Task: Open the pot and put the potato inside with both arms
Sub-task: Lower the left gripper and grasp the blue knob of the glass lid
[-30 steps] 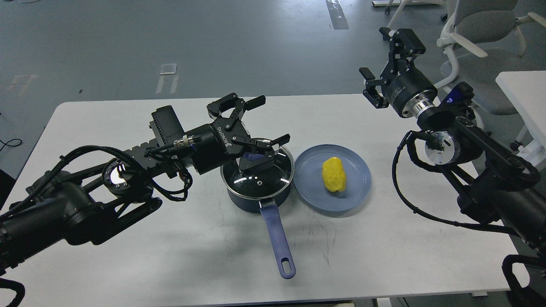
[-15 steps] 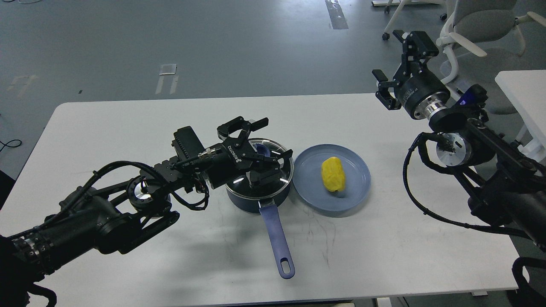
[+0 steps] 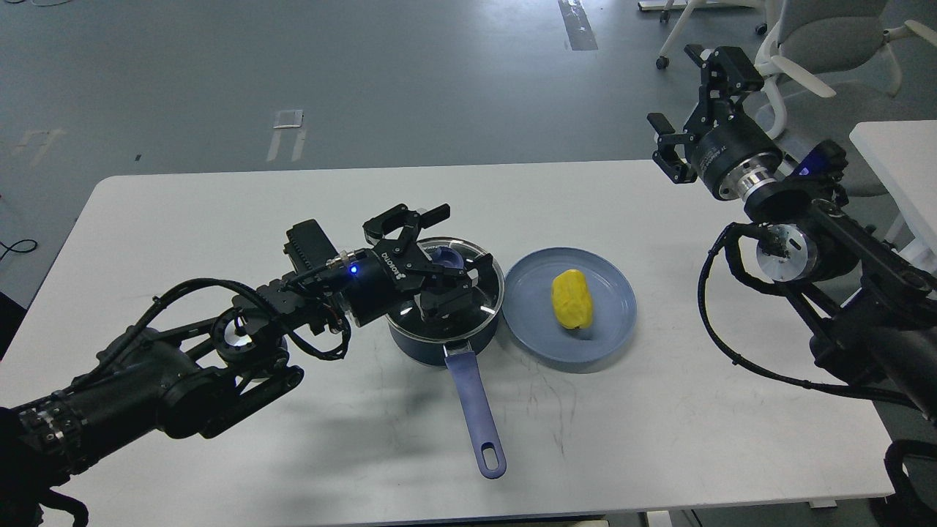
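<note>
A dark blue pot point(image 3: 410, 342) with a long blue handle point(image 3: 476, 415) stands mid-table, covered by a glass lid point(image 3: 479, 296) with a blue knob point(image 3: 446, 257). My left gripper point(image 3: 460, 240) is open and low over the lid, one finger on each side of the knob; I cannot tell whether they touch it. A yellow potato point(image 3: 571, 299) lies on a blue plate point(image 3: 534, 278) just right of the pot. My right gripper point(image 3: 673, 84) is open and empty, raised beyond the table's far right edge, well away from the potato.
The white table point(image 3: 219, 219) carries only the pot and plate. Office chairs point(image 3: 812, 44) and a second white table point(image 3: 897, 157) stand at the far right behind my right arm. Bare table surface lies in front and to the left.
My left gripper has come down and back from above the pot until its fingers straddle the lid knob. My right gripper has drifted slightly to the right, still open.
</note>
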You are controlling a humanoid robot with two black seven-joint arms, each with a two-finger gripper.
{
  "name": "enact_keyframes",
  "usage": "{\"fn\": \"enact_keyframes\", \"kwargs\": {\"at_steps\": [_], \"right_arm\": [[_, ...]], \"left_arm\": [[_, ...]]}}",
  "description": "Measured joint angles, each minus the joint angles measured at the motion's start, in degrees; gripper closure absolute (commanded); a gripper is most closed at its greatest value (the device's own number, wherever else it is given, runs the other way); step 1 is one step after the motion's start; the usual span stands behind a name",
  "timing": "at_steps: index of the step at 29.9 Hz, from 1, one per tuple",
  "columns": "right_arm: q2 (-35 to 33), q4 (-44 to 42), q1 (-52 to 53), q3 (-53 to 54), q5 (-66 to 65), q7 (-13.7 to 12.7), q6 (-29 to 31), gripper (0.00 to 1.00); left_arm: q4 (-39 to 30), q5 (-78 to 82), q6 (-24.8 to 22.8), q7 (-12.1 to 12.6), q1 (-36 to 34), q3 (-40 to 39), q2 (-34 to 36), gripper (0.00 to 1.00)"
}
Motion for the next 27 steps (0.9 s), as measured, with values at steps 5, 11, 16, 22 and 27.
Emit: {"fn": "enact_keyframes", "kwargs": {"at_steps": [5,11,16,22,27], "right_arm": [[0.49,0.0,0.21,-0.02,0.0,-0.03,0.0,0.0],[0.78,-0.08,0.35,-0.08,0.0,-0.09,0.0,0.0],[0.78,-0.09,0.36,-0.13,0.0,-0.09,0.0,0.0],[0.79,-0.09,0.36,-0.26,-0.03,-0.09,0.0,0.0],[0.79,-0.09,0.31,-0.28,-0.03,-0.09,0.0,0.0]], "left_arm": [[0.13,-0.07,0.0,0.0,-0.19,0.01,0.0,0.03],[0.39,-0.08,0.0,-0.01,-0.19,0.01,-0.03,0.03],[0.4,-0.03,-0.01,-0.01,-0.05,0.01,0.0,0.03],[0.4,0.08,-0.05,-0.01,-0.04,0.01,-0.05,0.03],[0.4,0.09,-0.05,-0.01,0.08,0.08,0.0,0.03]]}}
